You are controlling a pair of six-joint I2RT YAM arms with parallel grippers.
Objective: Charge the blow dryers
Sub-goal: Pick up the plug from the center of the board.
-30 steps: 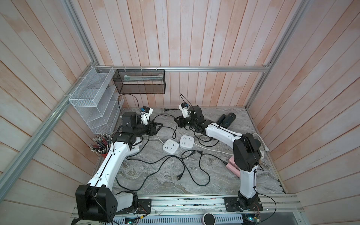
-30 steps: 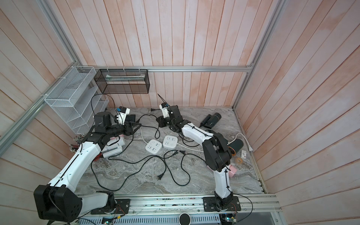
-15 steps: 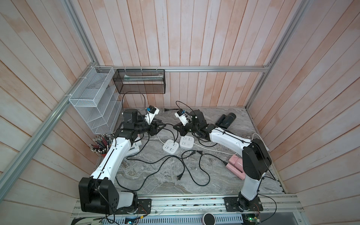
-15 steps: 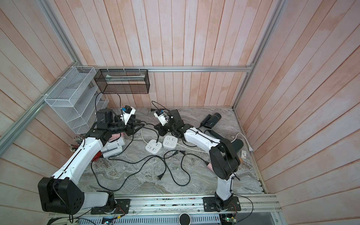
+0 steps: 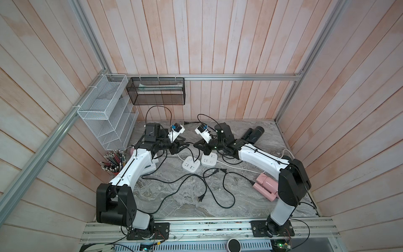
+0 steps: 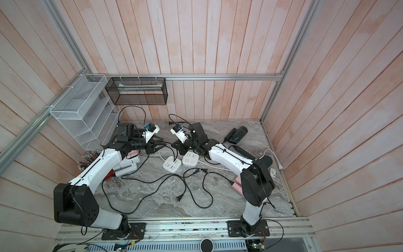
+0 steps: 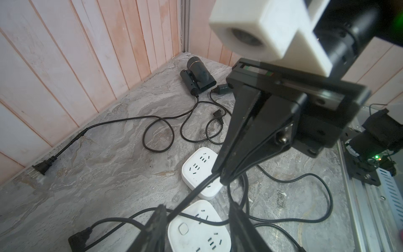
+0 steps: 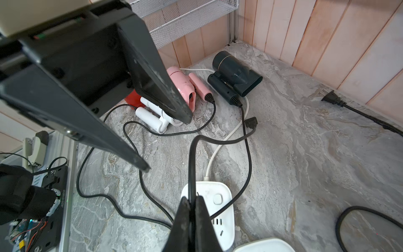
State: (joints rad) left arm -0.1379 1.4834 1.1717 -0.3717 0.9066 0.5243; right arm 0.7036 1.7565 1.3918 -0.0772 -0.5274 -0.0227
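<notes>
Clenched on a black cord [image 8: 192,165] at the right gripper [image 8: 192,199], just above a white power strip [image 8: 218,194]. Spread wide at the left gripper [image 7: 198,206], gripping nothing. Well ahead of the right tips, untouched: dark blow dryer [image 8: 235,76], pink blow dryer [image 8: 186,84].

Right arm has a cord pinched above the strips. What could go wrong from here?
Right gripper pinches the cord well back from its plug, so the plug may swing and miss the strip. Another cord crosses that strip; it could snag or block sockets.
</notes>
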